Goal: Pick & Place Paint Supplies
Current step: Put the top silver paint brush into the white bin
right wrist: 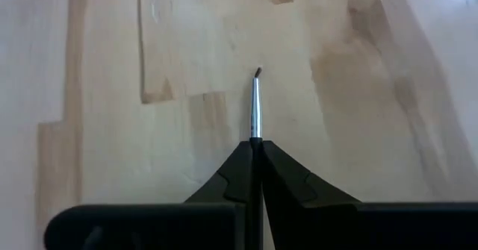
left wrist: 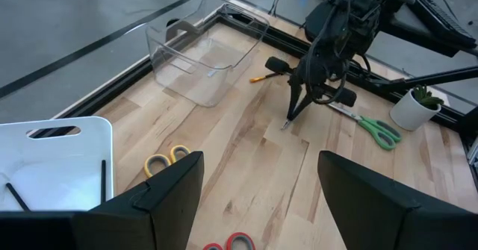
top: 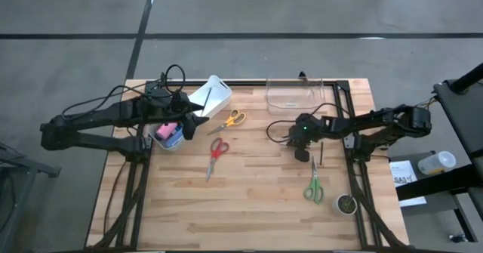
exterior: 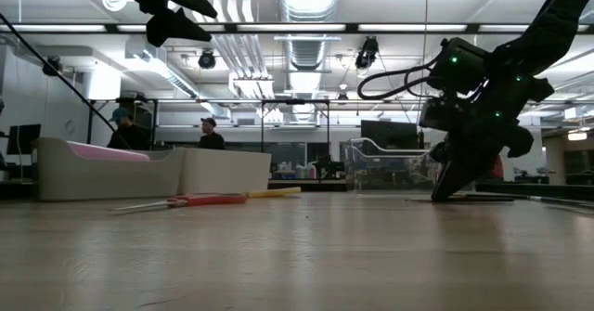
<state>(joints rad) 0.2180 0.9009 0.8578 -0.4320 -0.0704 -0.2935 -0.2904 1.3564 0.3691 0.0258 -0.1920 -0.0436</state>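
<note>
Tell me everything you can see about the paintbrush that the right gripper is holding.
The paintbrush is thin, with a silvery metal ferrule and a small dark tip. The right gripper is shut on it, so only the front part sticks out past the closed fingers; the handle is hidden there. It lies low over the wooden table, pointing straight ahead of the gripper. Whether the tip touches the wood I cannot tell. From above, it sits right of the table's middle, near the green scissors.

Right gripper (right wrist: 254, 149) low at the tabletop, jaws pinched together; left gripper (left wrist: 258, 183) raised, jaws apart
</note>
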